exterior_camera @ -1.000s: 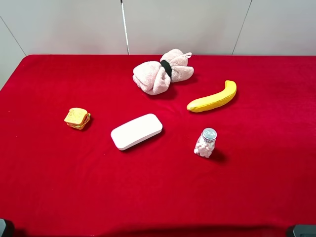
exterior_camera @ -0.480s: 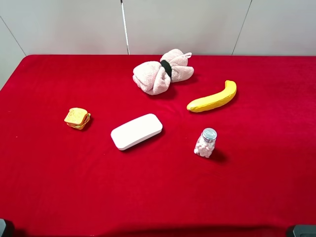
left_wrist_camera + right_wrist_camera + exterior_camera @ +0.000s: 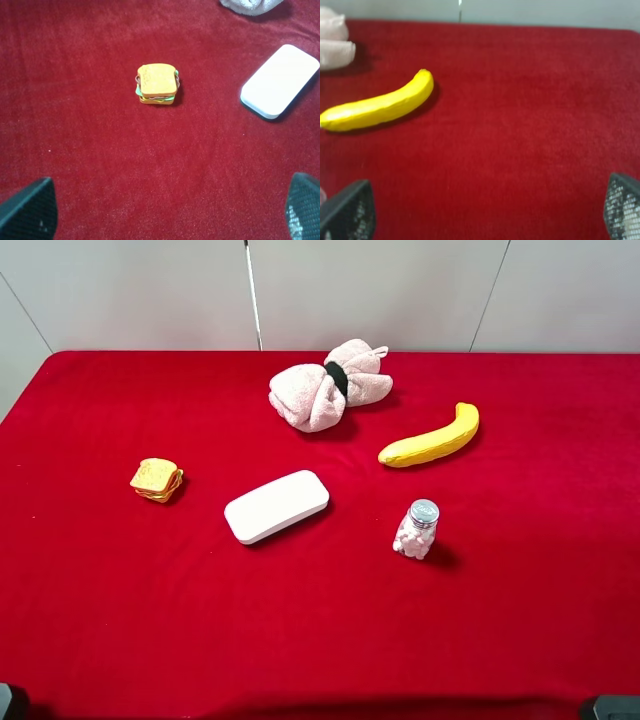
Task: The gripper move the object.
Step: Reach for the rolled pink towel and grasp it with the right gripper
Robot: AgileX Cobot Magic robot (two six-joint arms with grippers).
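Nearest, left gripper [image 3: 165,212] and right gripper [image 3: 484,210]: jaws spread wide, nothing held. On red tabletop [image 3: 120,620], small jar [image 3: 416,529], white case [image 3: 277,506] and toy sandwich [image 3: 156,480] are set at mid-depth. Beyond jar, banana [image 3: 430,437] is laid. Farthest, pink towel [image 3: 328,386] is placed near back edge, well apart from both grippers.

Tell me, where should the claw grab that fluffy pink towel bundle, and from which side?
Probably at the black band cinching the pink towel in the middle. That waist is its narrowest part, while the puffy lobes on either side would likely squash. Coming straight down from above looks best, since it lies flat on the red table.
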